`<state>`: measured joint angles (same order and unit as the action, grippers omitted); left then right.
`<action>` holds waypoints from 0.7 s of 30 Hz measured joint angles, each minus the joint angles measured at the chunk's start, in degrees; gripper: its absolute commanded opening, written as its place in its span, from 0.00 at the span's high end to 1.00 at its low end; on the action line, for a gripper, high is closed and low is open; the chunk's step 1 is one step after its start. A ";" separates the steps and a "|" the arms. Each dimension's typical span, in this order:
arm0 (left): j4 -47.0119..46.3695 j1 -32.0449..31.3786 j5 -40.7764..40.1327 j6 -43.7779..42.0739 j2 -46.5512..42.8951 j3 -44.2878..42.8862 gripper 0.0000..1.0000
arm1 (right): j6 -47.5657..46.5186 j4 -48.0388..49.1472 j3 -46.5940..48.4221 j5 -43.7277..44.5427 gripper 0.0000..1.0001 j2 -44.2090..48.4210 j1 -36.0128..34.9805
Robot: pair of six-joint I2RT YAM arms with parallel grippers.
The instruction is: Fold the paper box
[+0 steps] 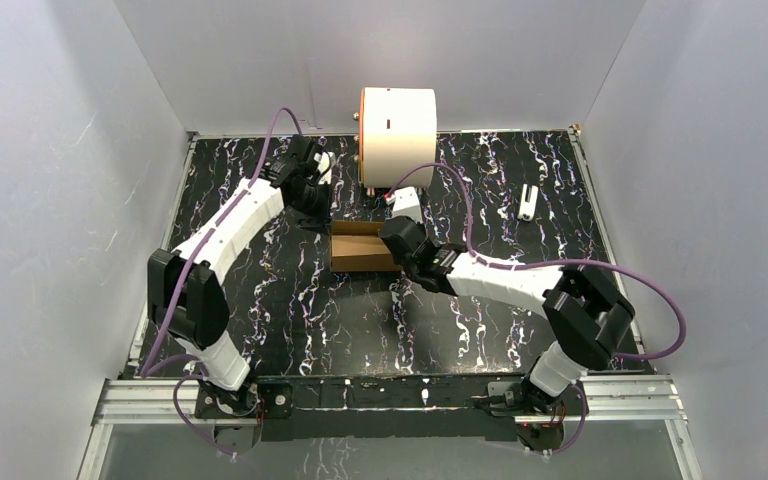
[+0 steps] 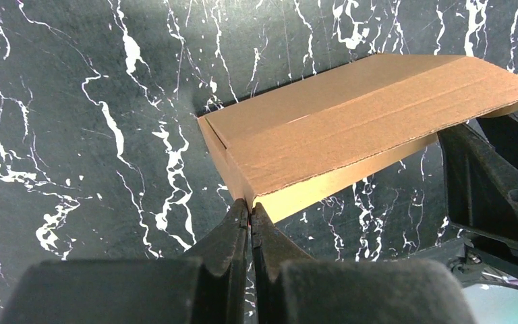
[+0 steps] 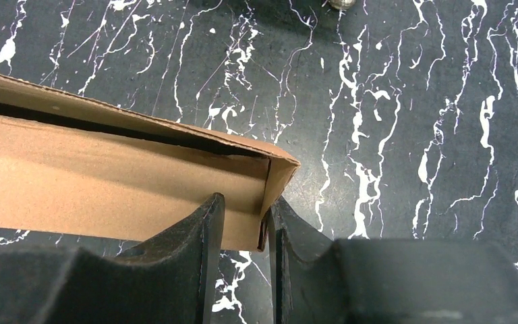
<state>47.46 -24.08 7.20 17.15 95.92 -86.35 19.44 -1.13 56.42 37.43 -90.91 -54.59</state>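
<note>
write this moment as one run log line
left gripper: shut, at paper box corner | right gripper: partly shut, straddling the box's end wall | fold: unfinished

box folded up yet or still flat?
Folded up, not flat: the box has standing walls and a top panel. A dark gap under the top flap shows it isn't fully closed.

1 paper box point(image 1: 363, 250), 1 cylinder point(image 1: 400, 135), 1 small white part point(image 1: 528, 201), 2 arms point(image 1: 230, 225) point(image 1: 500, 275)
</note>
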 measured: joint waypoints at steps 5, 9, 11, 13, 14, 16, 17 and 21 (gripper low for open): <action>1.73 0.74 1.20 0.33 1.88 -1.49 1.00 | -0.28 -0.24 0.74 2.82 0.63 -1.09 -1.27; 2.89 1.31 1.07 0.76 3.56 -1.88 1.00 | -0.48 -0.48 1.86 4.42 0.63 -2.34 -2.25; 3.28 1.66 1.27 0.98 3.89 -1.92 1.00 | -0.72 -0.68 2.23 4.92 0.63 -2.75 -2.62; 3.98 1.88 1.44 1.40 4.17 -2.60 1.00 | -0.98 -1.14 2.69 5.60 0.63 -3.15 -2.89; 4.02 1.90 1.49 1.68 4.26 -2.93 1.00 | -1.07 -1.44 2.91 5.99 0.63 -3.30 -3.02; 3.82 1.92 2.05 2.29 4.26 -3.30 1.00 | -1.31 -1.95 3.32 6.71 0.63 -3.58 -3.19; 3.50 2.01 2.64 2.67 4.26 -3.28 1.00 | -1.44 -2.12 3.52 6.93 0.63 -3.78 -3.32; 1.81 2.60 3.96 4.22 4.26 -2.99 1.00 | -1.64 -2.36 3.82 7.91 0.63 -4.20 -3.67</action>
<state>49.28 -21.47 11.16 21.37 100.18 -89.34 17.80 -3.49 60.25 45.34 -95.11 -58.26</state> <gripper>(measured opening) 0.010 0.370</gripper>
